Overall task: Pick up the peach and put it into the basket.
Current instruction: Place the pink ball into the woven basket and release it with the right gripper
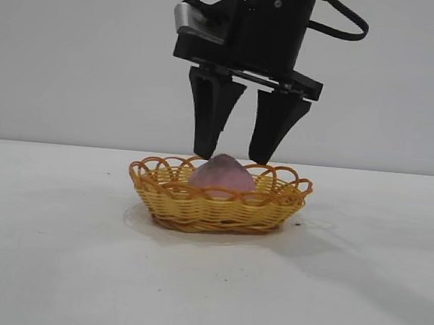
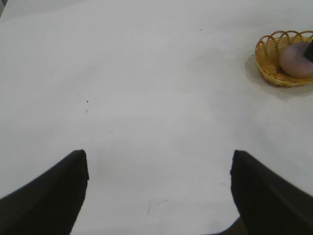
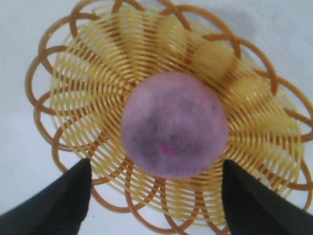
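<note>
Now the matte, rounded peach point(image 1: 222, 174) sits in the woven basket point(image 1: 169, 202), right pincer point(image 1: 233, 157) spread above.

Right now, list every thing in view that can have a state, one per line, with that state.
peach: resting inside the basket, released, no finger gripping it.
basket: upright on the table, holding the peach.
right gripper: open, poised directly above the peach, fingertips at about rim height.
left gripper: open, off to the side over bare table, holding nothing.
</note>
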